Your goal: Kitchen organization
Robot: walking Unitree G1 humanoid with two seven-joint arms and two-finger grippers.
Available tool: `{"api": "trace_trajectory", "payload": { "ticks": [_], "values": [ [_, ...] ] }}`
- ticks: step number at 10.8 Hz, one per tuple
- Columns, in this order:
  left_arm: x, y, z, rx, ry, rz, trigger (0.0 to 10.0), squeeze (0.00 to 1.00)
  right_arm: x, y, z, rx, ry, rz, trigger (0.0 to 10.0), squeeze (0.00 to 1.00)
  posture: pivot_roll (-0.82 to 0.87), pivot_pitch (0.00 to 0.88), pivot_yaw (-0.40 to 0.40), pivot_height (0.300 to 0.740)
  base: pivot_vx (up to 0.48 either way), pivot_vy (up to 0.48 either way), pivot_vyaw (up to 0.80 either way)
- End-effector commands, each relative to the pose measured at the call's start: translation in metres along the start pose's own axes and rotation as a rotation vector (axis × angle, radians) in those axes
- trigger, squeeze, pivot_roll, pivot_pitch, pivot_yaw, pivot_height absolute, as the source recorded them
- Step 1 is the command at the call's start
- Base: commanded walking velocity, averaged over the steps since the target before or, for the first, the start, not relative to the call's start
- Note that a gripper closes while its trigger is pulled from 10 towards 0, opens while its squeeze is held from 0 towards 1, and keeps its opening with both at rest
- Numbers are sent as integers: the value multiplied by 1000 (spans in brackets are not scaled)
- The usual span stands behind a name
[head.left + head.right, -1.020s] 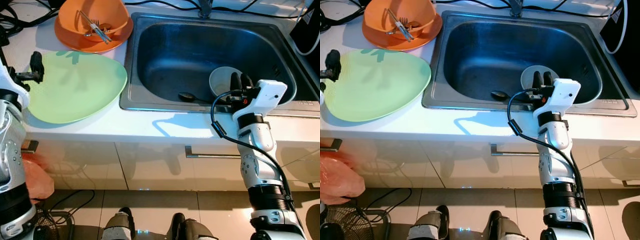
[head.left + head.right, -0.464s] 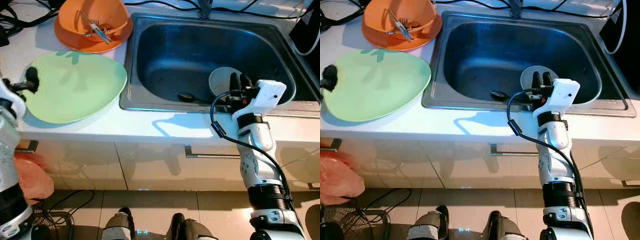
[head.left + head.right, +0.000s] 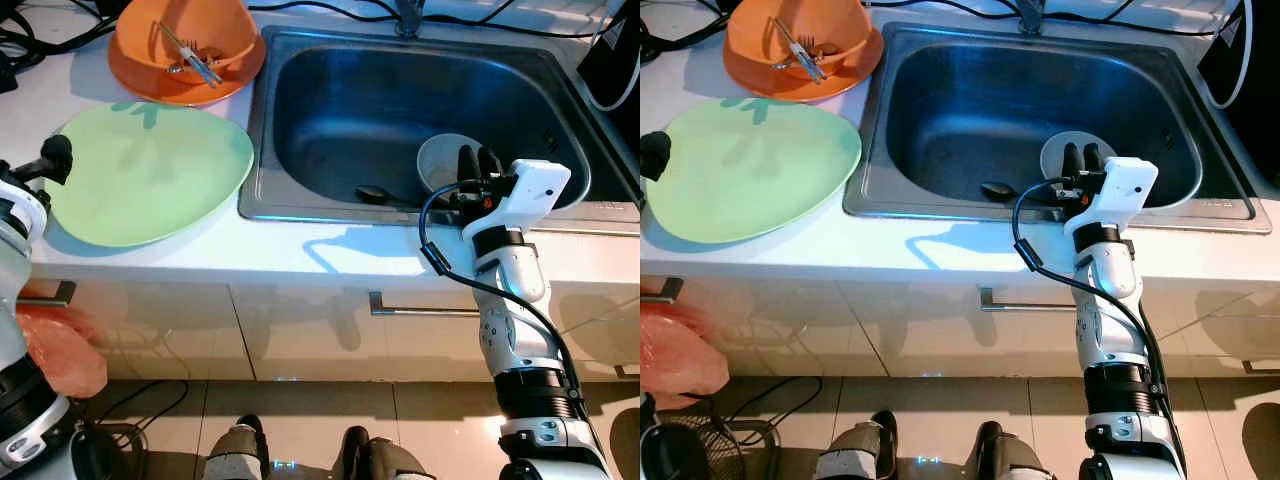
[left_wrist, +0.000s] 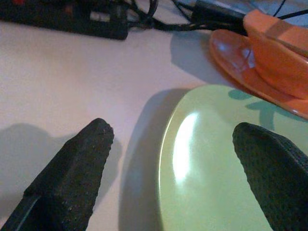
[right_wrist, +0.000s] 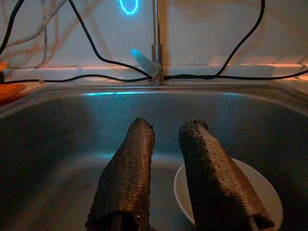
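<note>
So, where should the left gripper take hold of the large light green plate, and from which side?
Probably at the large light green plate's raised left rim, coming from the left over the white counter. The left gripper, fingers open, already straddles that thin edge.

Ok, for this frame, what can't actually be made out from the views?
- Near part of the white round bowl in the steel sink: head views, covered by the right pincer.
- Utensils in the orange bowl: too small to identify singly.
- Small dark object on the sink floor: too small to name.
- Light green plate: left wrist view, cut off by the frame edge beside the left pincer.
</note>
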State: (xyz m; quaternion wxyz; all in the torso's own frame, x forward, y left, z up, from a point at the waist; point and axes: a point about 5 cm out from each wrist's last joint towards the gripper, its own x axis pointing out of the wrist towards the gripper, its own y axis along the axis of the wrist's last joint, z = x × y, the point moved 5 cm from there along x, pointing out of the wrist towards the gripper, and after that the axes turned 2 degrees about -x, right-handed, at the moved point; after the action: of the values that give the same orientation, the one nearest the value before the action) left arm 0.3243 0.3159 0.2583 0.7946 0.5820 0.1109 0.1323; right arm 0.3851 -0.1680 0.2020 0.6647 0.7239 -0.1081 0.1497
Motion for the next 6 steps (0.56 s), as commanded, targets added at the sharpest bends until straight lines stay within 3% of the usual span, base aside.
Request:
{"api": "trace_trajectory", "payload": {
  "ticks": [1, 6],
  "values": [
    [-1, 2, -1, -32, 8, -6, 10000, 0, -3, -13, 0, 4, 4, -50, 10000, 0, 239, 225, -68, 740, 0, 0, 0],
    [0, -4, 1, -217, -7, -64, 10000, 0, -4, -14, -3, 8, 18, -54, 10000, 0, 239, 230, -68, 740, 0, 0, 0]
  ]
}}
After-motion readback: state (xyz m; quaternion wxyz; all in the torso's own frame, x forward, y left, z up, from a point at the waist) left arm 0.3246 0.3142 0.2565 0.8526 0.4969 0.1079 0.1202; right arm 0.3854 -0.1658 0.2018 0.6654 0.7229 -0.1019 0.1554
